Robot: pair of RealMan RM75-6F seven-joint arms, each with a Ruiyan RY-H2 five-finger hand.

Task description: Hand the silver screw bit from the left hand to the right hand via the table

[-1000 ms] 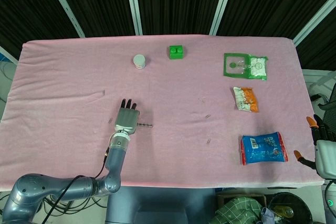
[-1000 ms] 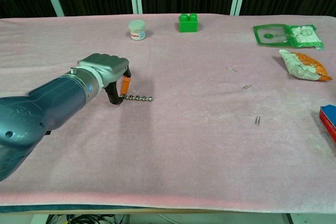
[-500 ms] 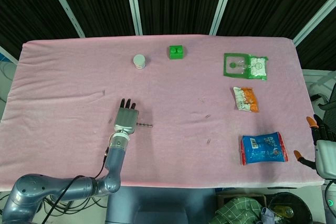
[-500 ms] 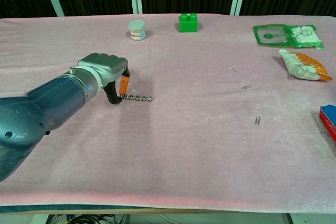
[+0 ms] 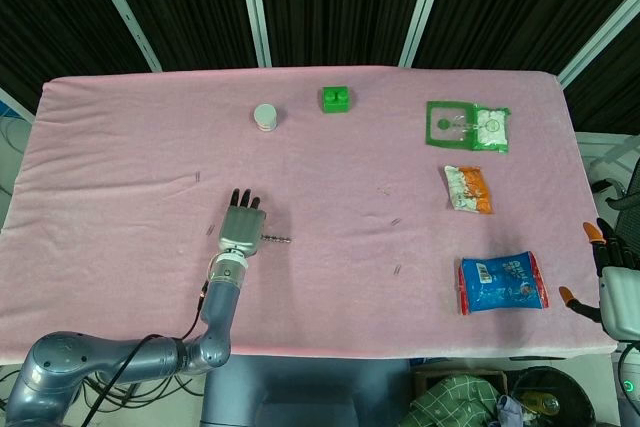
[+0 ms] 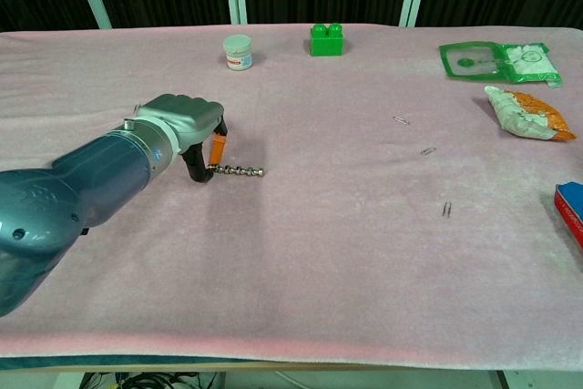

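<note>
The silver screw bit (image 6: 237, 170) is pinched at its near end by the curled fingers of the left hand (image 6: 185, 129), its length lying flat on the pink tablecloth (image 6: 346, 252), apparently being set down for release. The right hand (image 5: 612, 282) is seen at the table's right edge, well apart, fingers apart and nothing held. Bare cloth is left between them; only paper clips (image 6: 427, 150) and a blue snack packet (image 5: 502, 283) are met nearer the right hand.

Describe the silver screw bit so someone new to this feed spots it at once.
On the pink table, find the left hand near the front left. The silver screw bit sticks out sideways from its fingers, lying on the cloth. It is a twisted metal rod, longer than the scattered paper clips.
</note>
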